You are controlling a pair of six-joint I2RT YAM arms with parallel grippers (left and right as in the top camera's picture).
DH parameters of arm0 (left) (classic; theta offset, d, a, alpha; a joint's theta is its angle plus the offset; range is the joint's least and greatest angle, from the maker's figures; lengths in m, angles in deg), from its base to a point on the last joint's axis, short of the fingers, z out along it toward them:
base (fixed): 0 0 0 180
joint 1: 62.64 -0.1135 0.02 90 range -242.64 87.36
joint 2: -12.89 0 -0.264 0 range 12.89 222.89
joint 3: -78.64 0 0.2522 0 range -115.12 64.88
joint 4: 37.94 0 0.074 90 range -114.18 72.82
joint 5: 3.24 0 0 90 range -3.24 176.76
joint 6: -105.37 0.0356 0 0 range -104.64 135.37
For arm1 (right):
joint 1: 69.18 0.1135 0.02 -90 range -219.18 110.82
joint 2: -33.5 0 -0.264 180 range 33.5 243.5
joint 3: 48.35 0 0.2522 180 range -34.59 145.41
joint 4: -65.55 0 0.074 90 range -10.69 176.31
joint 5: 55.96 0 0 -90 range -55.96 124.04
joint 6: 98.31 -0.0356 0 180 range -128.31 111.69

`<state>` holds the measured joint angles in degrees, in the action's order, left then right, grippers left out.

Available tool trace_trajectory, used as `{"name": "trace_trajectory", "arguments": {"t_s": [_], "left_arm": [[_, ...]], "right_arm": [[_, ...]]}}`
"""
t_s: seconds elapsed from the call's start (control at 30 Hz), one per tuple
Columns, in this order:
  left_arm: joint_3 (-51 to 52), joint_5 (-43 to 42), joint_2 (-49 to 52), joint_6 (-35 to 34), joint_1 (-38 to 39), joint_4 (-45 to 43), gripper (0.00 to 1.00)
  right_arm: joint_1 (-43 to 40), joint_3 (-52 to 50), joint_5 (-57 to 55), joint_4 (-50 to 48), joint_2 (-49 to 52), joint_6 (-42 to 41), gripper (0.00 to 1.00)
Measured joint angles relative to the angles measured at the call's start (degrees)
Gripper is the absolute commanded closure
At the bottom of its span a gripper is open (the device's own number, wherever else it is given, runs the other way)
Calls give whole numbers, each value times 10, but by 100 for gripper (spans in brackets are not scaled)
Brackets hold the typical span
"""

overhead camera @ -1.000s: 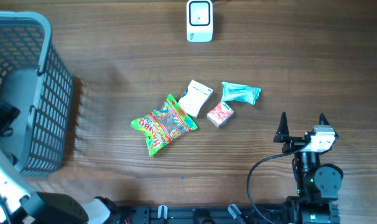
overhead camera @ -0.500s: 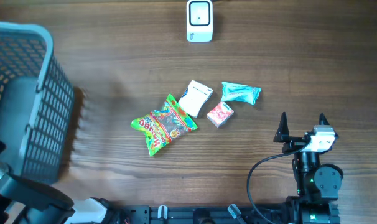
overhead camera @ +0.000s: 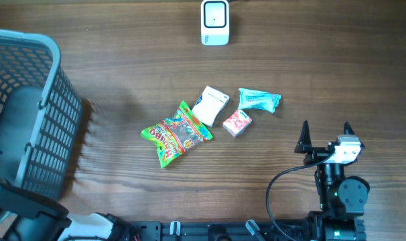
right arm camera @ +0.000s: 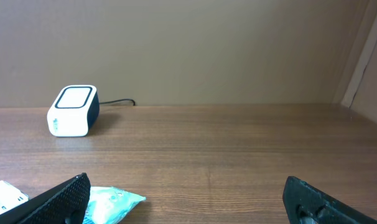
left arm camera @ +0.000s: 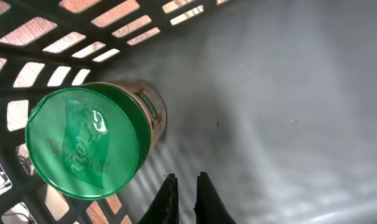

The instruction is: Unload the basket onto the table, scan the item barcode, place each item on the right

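Note:
The white barcode scanner (overhead camera: pixel 215 22) stands at the far edge of the table and also appears as the scanner (right arm camera: pixel 73 111) in the right wrist view. Mid-table lie a green candy bag (overhead camera: pixel 176 134), a white packet (overhead camera: pixel 210 105), a small red box (overhead camera: pixel 237 123) and a teal packet (overhead camera: pixel 259 100). My right gripper (overhead camera: pixel 325 134) rests open and empty to their right, with the teal packet (right arm camera: pixel 111 202) by its left finger. My left gripper (left arm camera: pixel 185 186) is shut on nothing inside the grey basket (overhead camera: pixel 52 127), just right of a can with a green lid (left arm camera: pixel 83 143).
The basket fills the left side of the table, and its mesh wall (left arm camera: pixel 64 37) and grey floor surround the left gripper. The right arm's base and cable (overhead camera: pixel 283 181) sit at the near right edge. A wall rises behind the scanner.
The basket has shifted slightly toward the near side, and the left arm has moved inside it. The left gripper has gone from open to shut. The right arm and the table items have not moved.

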<state>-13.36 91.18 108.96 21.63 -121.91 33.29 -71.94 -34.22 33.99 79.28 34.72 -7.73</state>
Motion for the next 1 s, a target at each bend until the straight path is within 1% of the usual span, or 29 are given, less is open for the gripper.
{"name": "trace_trajectory", "arguments": {"t_s": [0.07,0.13,0.17,0.2,0.23,0.33,0.5,0.73,0.83,1.0], "left_arm": [[0,22,0,-27,0,1,96],[0,83,0,-77,0,4,96],[0,129,0,-114,0,11,96],[0,158,0,-134,0,14,96],[0,204,0,-161,0,18,96],[0,273,0,-194,0,10,96],[0,296,5,-206,0,-10,96],[0,300,52,-207,0,-14,96],[0,299,53,-236,0,-14,96],[0,232,52,-253,0,-28,96]], "right_arm": [[0,0,0,0,0,0,0],[0,0,0,0,0,0,0],[0,0,0,0,0,0,0],[0,0,0,0,0,0,0],[0,0,0,0,0,0,0],[0,0,0,0,0,0,0],[0,0,0,0,0,0,0],[0,0,0,0,0,0,0],[0,0,0,0,0,0,0],[0,0,0,0,0,0,0]]}}
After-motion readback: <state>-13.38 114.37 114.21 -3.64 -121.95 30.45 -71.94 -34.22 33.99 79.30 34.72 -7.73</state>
